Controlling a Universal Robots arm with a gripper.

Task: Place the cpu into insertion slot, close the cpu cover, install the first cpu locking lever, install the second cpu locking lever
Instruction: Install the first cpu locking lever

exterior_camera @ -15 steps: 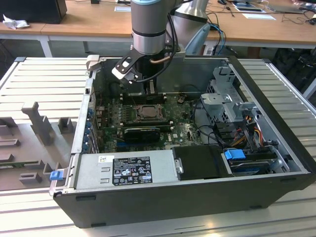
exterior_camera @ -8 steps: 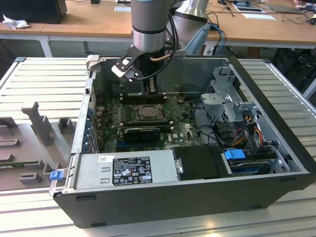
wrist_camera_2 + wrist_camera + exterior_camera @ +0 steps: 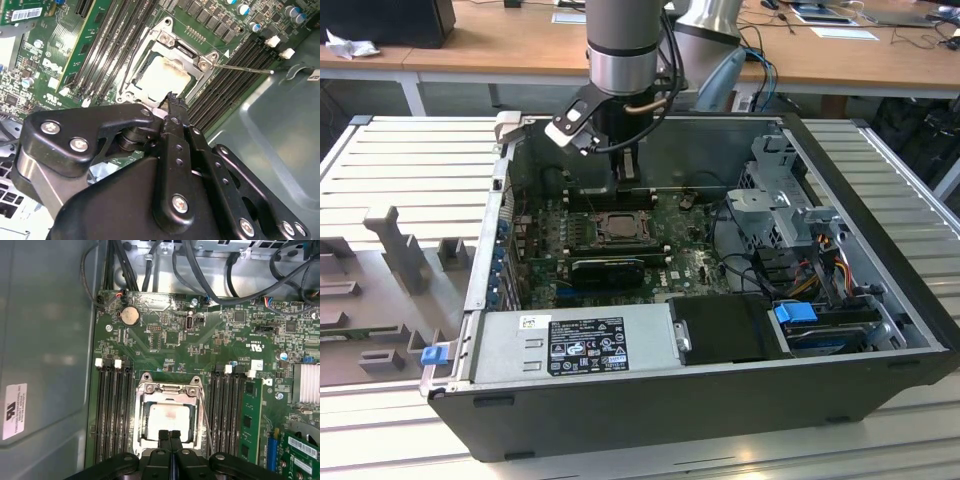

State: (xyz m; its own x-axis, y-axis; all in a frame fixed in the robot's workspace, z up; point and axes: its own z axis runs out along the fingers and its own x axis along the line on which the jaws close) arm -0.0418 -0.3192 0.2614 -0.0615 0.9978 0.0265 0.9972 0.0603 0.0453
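Note:
The cpu (image 3: 169, 418) lies pale and square in the insertion slot (image 3: 618, 226) on the green board. The cpu cover (image 3: 170, 390) rests flat over it, its window framing the cpu (image 3: 161, 75). One thin wire lever (image 3: 245, 68) sticks out sideways from the cpu cover (image 3: 187, 56) towards the case wall. In the first wrist view a wire lever (image 3: 206, 420) runs along one side of the socket. My gripper (image 3: 170, 434) hangs just above the socket's edge, shut with nothing between its fingers. Its tip (image 3: 172, 97) is clear of the cover frame, and in the exterior view the gripper (image 3: 625, 180) points straight down.
Long black memory slots (image 3: 114, 410) flank the socket on both sides. A black ribbed card (image 3: 610, 268) and the power supply box (image 3: 575, 340) lie nearer the case front. A drive cage (image 3: 780, 210) with cables fills the exterior view's right. The grey case wall (image 3: 45, 340) stands close.

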